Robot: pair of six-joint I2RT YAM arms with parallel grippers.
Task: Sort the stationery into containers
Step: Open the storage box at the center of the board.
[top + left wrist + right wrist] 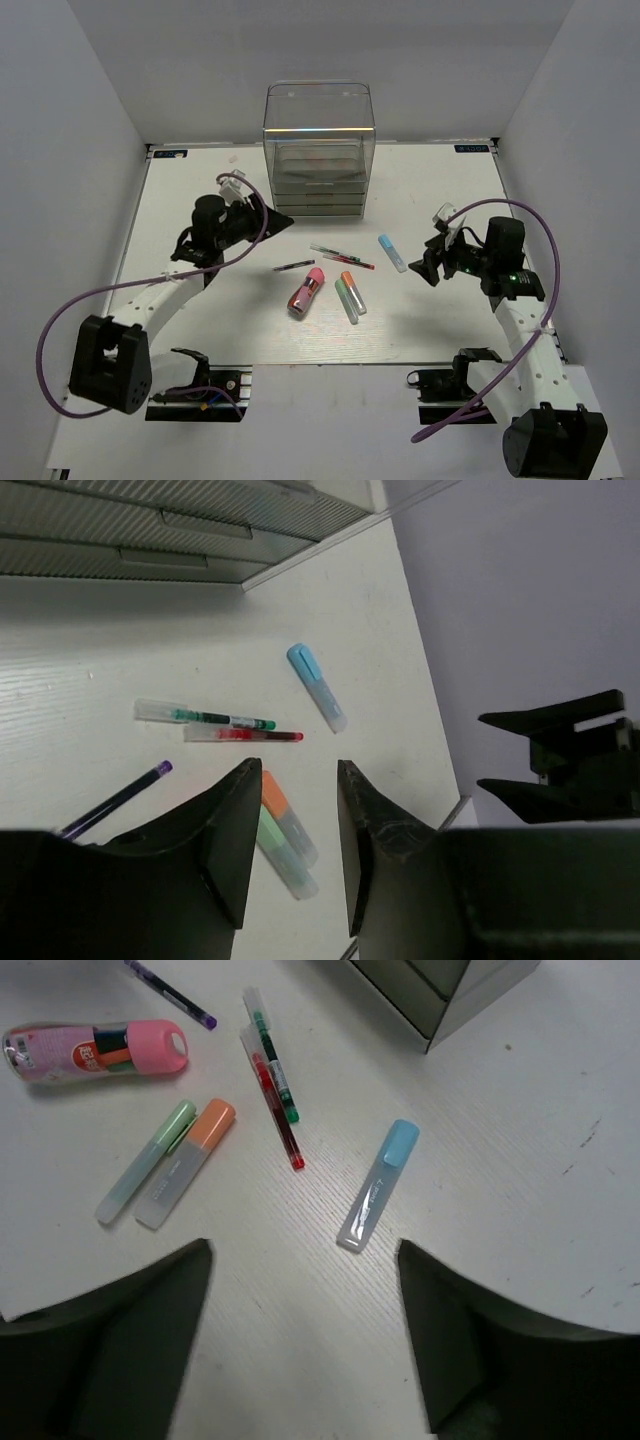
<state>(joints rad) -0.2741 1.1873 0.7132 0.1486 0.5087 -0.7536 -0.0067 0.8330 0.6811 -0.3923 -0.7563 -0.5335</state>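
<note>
The stationery lies loose on the white table in front of the clear organizer. It comprises a pink-and-silver tube, an orange-capped marker, a green marker, a light-blue marker, and three thin pens: purple, green and red. My left gripper hovers left of the pens, open and empty. My right gripper is open and empty, just right of the light-blue marker. The left wrist view shows the orange marker between my fingers, well below them.
The organizer's stacked greyish drawers are shut. Grey walls close in the table on the left, back and right. The table's front edge runs just beyond the markers. The right gripper shows in the left wrist view.
</note>
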